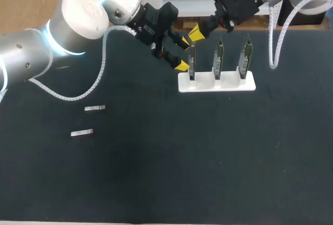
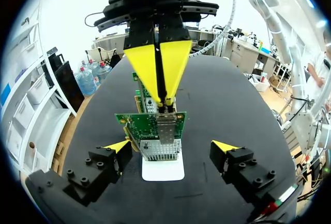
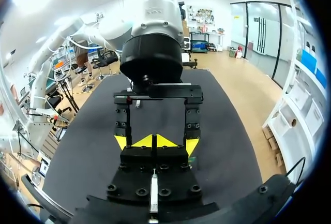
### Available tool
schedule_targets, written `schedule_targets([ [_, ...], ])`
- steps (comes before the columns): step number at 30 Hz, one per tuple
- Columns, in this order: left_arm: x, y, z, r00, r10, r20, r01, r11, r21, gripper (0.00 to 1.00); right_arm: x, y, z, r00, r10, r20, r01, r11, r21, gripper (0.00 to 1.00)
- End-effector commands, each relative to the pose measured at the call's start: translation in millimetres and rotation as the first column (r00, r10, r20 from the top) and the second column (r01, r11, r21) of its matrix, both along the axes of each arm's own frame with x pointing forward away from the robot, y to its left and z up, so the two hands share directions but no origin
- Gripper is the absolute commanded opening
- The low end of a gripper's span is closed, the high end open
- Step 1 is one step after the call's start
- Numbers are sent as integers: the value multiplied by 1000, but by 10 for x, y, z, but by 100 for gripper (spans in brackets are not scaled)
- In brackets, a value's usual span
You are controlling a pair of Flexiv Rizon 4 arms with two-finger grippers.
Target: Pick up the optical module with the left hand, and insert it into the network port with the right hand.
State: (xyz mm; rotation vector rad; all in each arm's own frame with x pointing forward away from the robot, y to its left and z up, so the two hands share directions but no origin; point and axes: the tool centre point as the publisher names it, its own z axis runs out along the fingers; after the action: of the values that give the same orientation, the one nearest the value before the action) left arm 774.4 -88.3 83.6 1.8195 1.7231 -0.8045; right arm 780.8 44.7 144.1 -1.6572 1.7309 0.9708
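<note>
Overhead, the left gripper (image 1: 181, 53) sits open at the 9 o'clock side of the leftmost network card (image 1: 192, 61), fingers spread and apart from it. The right gripper (image 1: 194, 34), at the card's 12 o'clock, has its closed fingertips at the end of the silver optical module (image 2: 166, 127), which seems seated in the card's port, though this is hard to judge. A white stand (image 1: 216, 84) holds three cards. Two spare modules (image 1: 94, 108) lie toward the table's 9 o'clock.
</note>
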Motion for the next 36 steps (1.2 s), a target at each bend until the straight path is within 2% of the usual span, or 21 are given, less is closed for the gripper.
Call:
schedule_targets([
  [1, 5, -4, 3, 1000, 0, -1, 0, 1000, 3, 100, 14, 4, -41, 1000, 2, -5, -2, 1000, -10, 0],
  [13, 5, -4, 3, 1000, 0, -1, 0, 1000, 3, 100, 11, 11, -97, 1000, 5, -20, -6, 1000, -22, 0],
  [24, 5, -4, 3, 1000, 0, -1, 0, 1000, 3, 100, 6, -45, 180, 999, -12, 39, 11, 1000, 28, 0],
  [27, 5, -4, 3, 1000, 0, -1, 0, 1000, 3, 100, 21, -126, 258, 998, -21, 57, 18, 999, 50, 0],
  [36, 5, -4, 3, 1000, 0, -1, 0, 1000, 3, 100, 18, -547, 289, 998, -8, 66, 3, 997, 79, 0],
])
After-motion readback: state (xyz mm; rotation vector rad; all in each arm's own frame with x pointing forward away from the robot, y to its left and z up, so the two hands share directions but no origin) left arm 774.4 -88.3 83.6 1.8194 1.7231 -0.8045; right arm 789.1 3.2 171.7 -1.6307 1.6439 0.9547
